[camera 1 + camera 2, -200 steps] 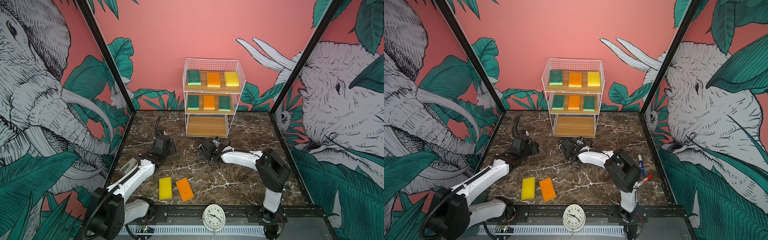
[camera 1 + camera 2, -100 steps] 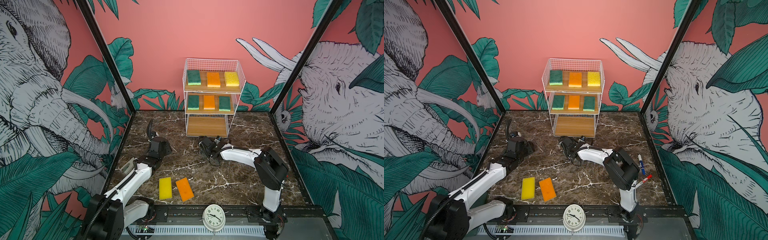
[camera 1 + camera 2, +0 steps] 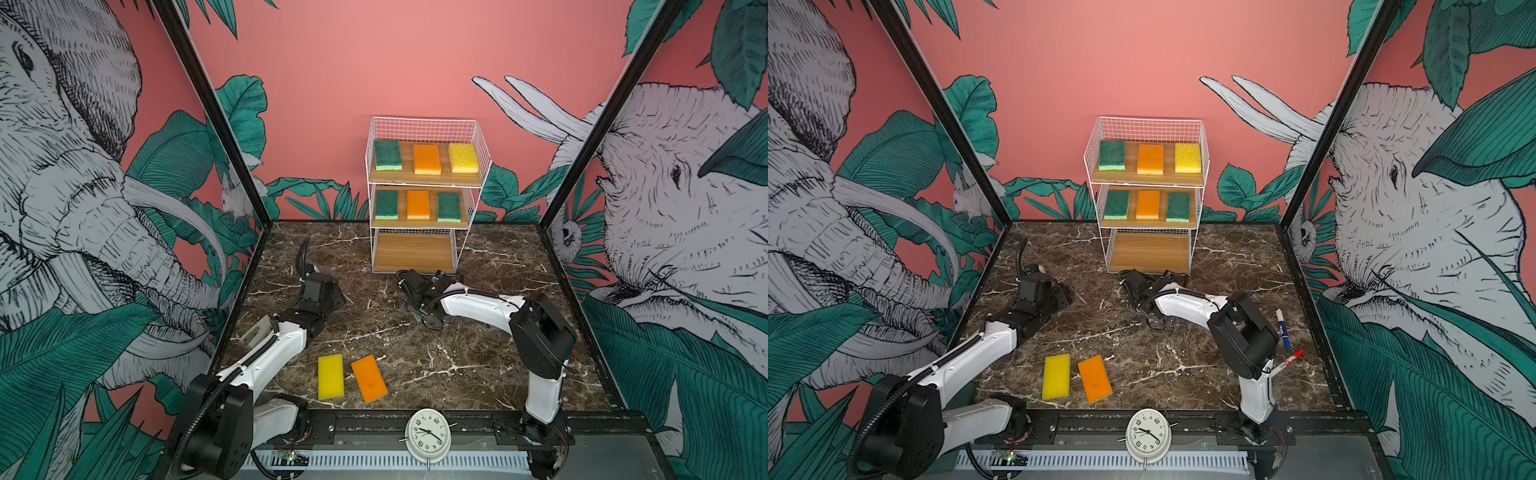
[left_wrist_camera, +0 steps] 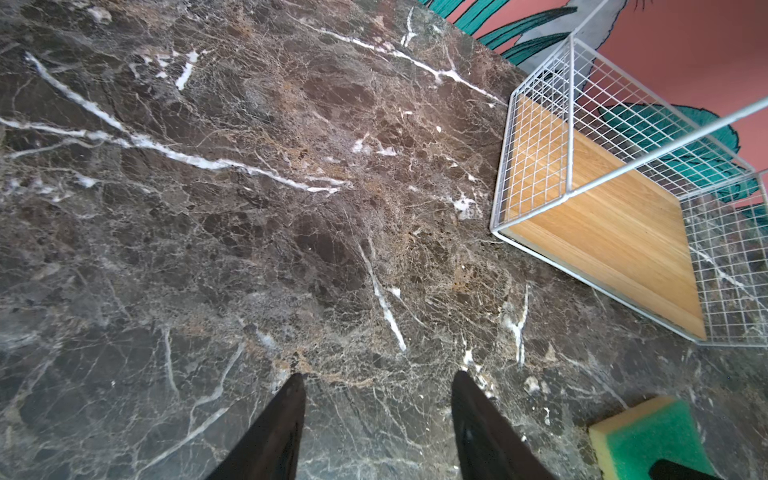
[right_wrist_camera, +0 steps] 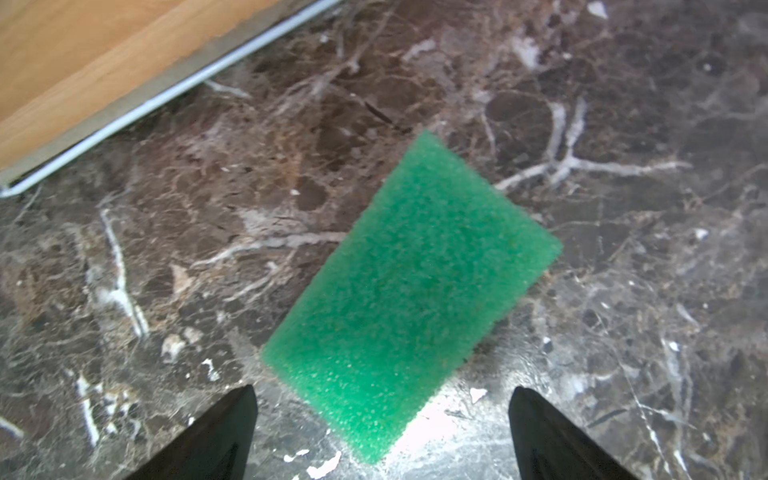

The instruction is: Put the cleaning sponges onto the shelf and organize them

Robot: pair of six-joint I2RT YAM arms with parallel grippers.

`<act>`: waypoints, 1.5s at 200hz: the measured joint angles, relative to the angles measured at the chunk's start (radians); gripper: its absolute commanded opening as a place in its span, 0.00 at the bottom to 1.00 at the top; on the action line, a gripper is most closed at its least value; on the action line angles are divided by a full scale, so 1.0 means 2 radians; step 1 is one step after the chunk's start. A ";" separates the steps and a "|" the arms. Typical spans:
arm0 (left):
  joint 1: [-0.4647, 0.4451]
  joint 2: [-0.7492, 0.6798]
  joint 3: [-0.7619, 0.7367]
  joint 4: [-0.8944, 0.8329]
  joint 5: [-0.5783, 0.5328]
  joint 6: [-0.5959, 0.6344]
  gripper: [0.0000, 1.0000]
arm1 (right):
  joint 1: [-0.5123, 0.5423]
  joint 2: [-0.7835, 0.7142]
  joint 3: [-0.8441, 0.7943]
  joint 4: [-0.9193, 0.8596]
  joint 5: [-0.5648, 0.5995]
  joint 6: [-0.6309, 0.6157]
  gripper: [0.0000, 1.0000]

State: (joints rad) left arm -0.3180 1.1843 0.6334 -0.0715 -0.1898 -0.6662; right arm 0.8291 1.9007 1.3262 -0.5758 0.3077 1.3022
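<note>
I am hovering my right gripper [image 5: 382, 390], jaws spread wide, over the green sponge [image 5: 411, 291] lying skewed on the table [image 5: 623, 291] beside the shelf [image 5: 83, 62]. Closing across its corners could twist it loose. My left gripper [image 4: 378, 376] is hanging open, empty.

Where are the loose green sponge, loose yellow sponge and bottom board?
loose green sponge [image 5: 411, 291]: right wrist view, centre.
loose yellow sponge [image 3: 331, 376]: in a top view, centre.
bottom board [image 3: 413, 253]: in a top view, centre.
</note>
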 measured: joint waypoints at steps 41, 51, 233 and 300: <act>0.001 0.002 0.000 0.007 0.010 -0.002 0.58 | 0.000 0.000 0.002 -0.003 -0.002 0.021 0.99; 0.002 0.002 0.000 0.007 0.012 -0.002 0.57 | 0.000 0.000 0.002 -0.002 -0.004 0.031 0.99; 0.030 0.006 0.000 0.005 0.029 -0.007 0.58 | -0.007 0.050 0.030 0.006 -0.044 0.094 0.97; 0.045 0.007 -0.010 0.012 0.042 -0.022 0.58 | -0.027 0.050 0.032 -0.022 -0.055 0.082 0.94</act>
State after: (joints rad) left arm -0.2272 1.1988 0.6128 -0.0479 -0.1062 -0.7101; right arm 0.7742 2.0003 1.3907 -0.6189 0.1978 1.4670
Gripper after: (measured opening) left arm 0.580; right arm 0.948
